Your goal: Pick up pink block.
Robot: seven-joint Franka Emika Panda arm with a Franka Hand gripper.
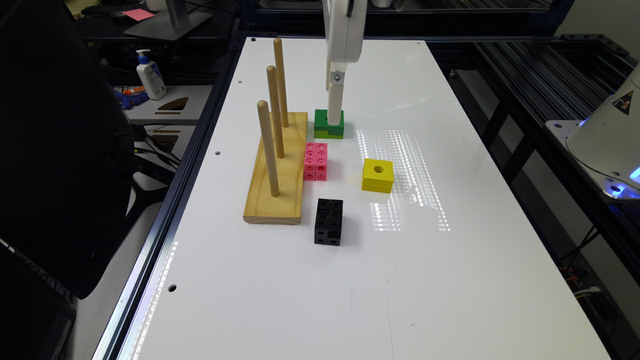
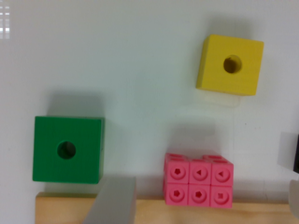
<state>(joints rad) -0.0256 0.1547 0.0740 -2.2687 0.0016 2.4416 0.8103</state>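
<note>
The pink block lies flat on the white table, its long side against the edge of the wooden peg base. In the wrist view the pink block shows its round-holed cubes, resting against the base's pale strip. My gripper hangs above the table, overlapping the green block in the exterior view. In the wrist view my gripper is open. One grey finger is beside the pink block, and the other is at the frame's edge. Nothing is held.
Three upright wooden pegs rise from the base. A yellow block with a hole sits to the exterior view's right of the pink block. A black block lies nearer the camera. The green block also has a hole.
</note>
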